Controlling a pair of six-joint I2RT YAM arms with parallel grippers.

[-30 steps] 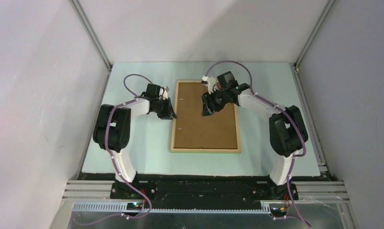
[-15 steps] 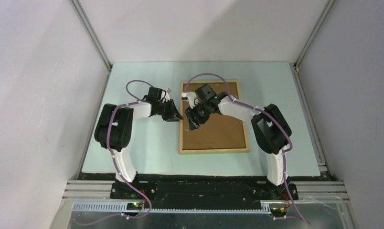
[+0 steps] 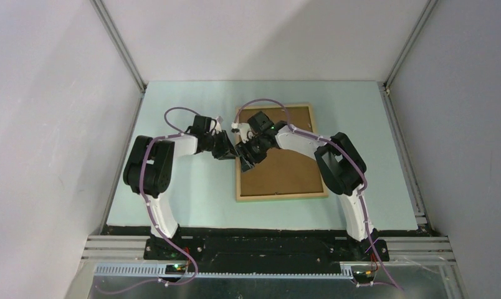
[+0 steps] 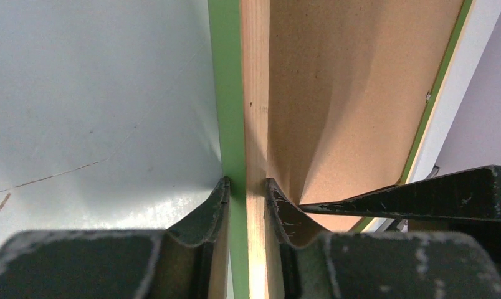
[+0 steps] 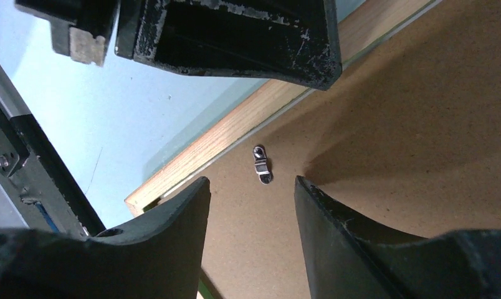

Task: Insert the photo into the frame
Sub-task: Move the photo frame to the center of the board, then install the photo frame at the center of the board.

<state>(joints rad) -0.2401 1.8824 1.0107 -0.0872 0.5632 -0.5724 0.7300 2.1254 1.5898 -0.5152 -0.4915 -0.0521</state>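
**Item 1.** Thin rectangular wooden frame [image 3: 282,196], pale wood back, green front. It lies face down on the pale blue-green worktop [image 3: 192,187], around the middle and just right of centre. Its left rail [image 4: 254,124] is the held part.

**Item 2.** Brown cardboard backing board [image 3: 285,168], seated inside the frame and covering its opening.

**Item 3.** Small metal turn clip [image 5: 262,165], on the board near the left rail.

**Item 4.** Photo: not in view in any picture, so its location cannot be told.

**Item 5.** Left tool [image 4: 245,187]: clenched across the frame's left rail, one finger on the green outer edge and one on the inner side.

**Item 6.** Right tool [image 5: 249,182]: released, with the jaws parted either side of the clip and above the board, close beside the left tool.

**Hazards (judgement).**
- The clip is small, so the fingers may slide off it or scrape the board.
- The two tools sit very close and may collide.
- Any push on the clip could shift or tilt the frame if the left grip slips.
- The board must come out first, and forcing it against an unturned clip could bend it.
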